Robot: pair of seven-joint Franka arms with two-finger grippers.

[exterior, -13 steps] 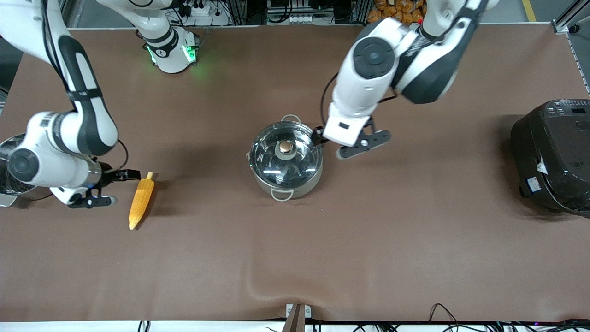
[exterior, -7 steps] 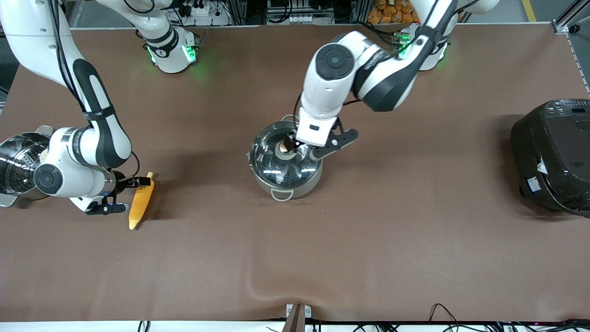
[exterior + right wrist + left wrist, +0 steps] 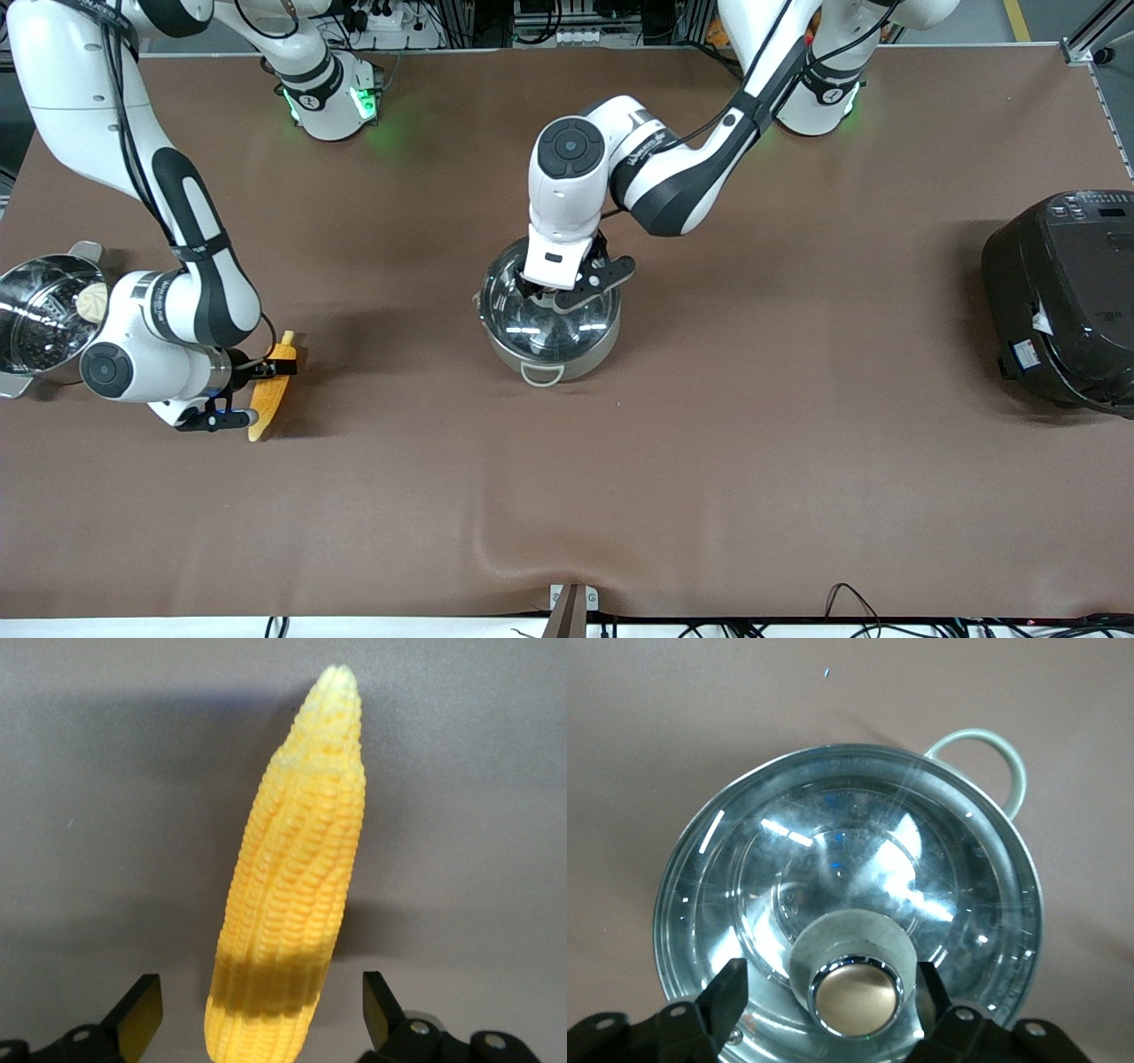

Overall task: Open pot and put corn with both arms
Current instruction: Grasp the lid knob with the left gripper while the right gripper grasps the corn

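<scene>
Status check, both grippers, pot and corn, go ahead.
Left gripper open astride lid knob. Right gripper open straddling corn. Pot lidded. Nothing blocking.

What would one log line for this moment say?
left gripper: open around lid knob | right gripper: open around corn | pot: lidded

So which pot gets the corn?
Look mid-table, under the left gripper. The pot there has a glass lid with a coppery knob. The steamer pot at the right arm's end is open with a white bun.
</scene>
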